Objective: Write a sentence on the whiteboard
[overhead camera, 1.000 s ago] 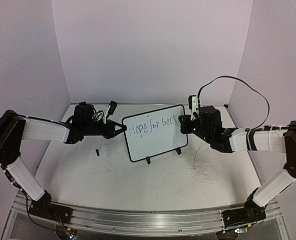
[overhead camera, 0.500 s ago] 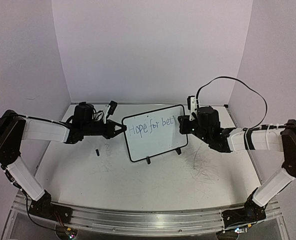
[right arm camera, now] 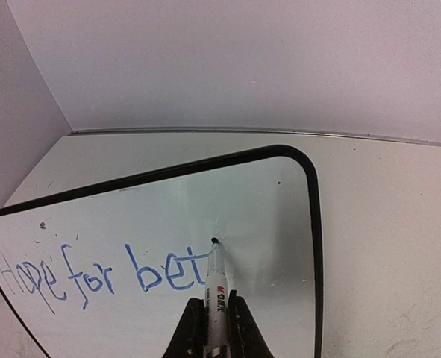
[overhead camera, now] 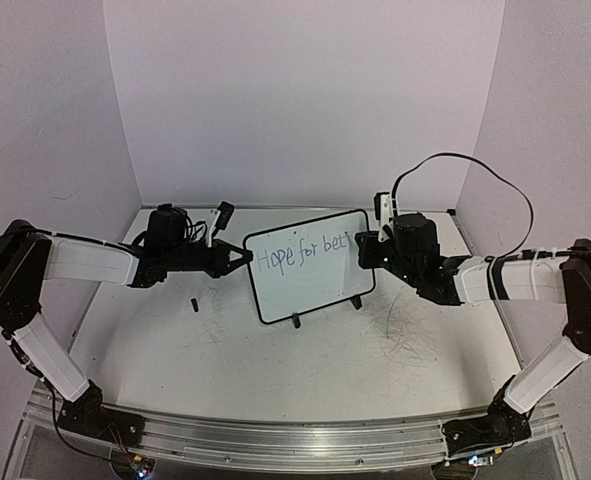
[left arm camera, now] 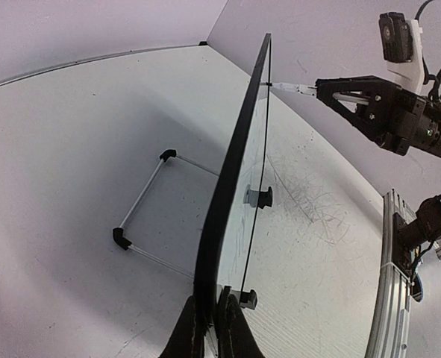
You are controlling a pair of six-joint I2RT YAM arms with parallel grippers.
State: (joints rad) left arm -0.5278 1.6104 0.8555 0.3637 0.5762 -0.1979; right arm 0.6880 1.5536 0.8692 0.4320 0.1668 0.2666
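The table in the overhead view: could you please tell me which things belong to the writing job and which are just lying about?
Job in hand: whiteboard, blue sentence (unfinished), marker.

Lying about: small black piece and grey scribbles, both on the table.

The whiteboard (overhead camera: 310,288) is white with a black frame; its sentence (right arm camera: 101,277) is blue.
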